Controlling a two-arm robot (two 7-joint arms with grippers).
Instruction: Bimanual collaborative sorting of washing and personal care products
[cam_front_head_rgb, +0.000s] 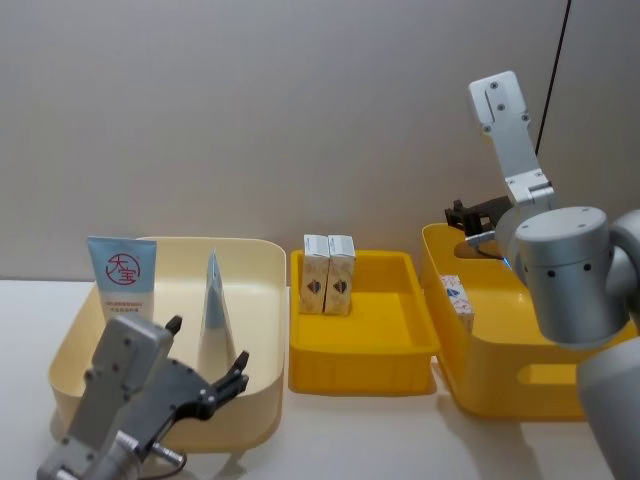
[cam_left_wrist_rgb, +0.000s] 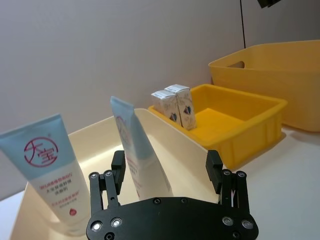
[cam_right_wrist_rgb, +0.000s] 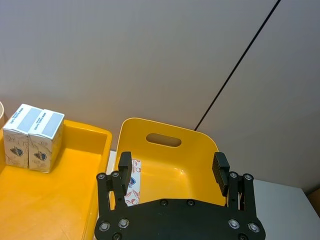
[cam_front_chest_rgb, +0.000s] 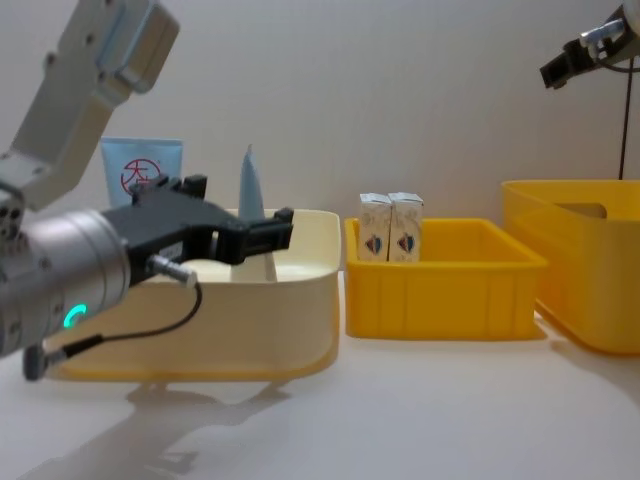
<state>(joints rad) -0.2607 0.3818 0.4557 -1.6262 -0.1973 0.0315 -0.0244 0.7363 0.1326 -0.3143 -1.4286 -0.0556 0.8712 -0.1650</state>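
Black fingers of your left gripper (cam_left_wrist_rgb: 166, 167) stand wide apart and hold nothing. Straight ahead of them, upright on its cap in the cream bin (cam_front_head_rgb: 268, 262), is an edge-on squeeze tube (cam_left_wrist_rgb: 137, 150). Expect it to be light, soft-walled and glossy, so probably slippery: pinch its flat faces low on the body, gently. Beyond the finger farther from the tray, a second tube (cam_left_wrist_rgb: 47, 170) shows a red ring around 大宝; the red lines beneath are too small to read. Farther off, two cream cartons (cam_left_wrist_rgb: 175, 105) stand in the yellow tray (cam_left_wrist_rgb: 255, 130): thin card, easily crushed. Your right gripper (cam_right_wrist_rgb: 172, 165), also spread and empty, hangs over the deep yellow bin (cam_right_wrist_rgb: 195, 155), with a white red-printed carton (cam_right_wrist_rgb: 132, 182) below it.
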